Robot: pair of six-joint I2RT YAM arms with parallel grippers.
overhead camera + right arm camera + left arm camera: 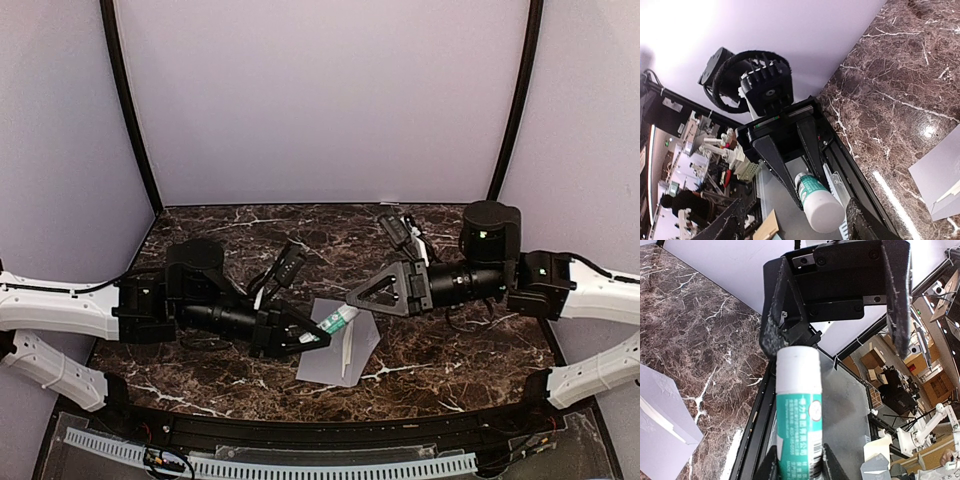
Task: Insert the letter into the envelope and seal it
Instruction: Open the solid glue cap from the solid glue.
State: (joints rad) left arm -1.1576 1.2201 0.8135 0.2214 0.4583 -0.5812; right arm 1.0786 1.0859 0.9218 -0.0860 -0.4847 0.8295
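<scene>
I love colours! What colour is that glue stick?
The glue stick has a teal label and a white cap, clearest in the left wrist view.

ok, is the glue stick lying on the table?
No, the left gripper clamps the glue stick in the air, above the marble table.

The left arm (60, 310) and right arm (600, 295) have white shells near the frame's sides, with black motors and cables toward the middle. The left gripper (321, 338) and right gripper (353, 298) are black, triangular and scuffed, with silver screws.
</scene>
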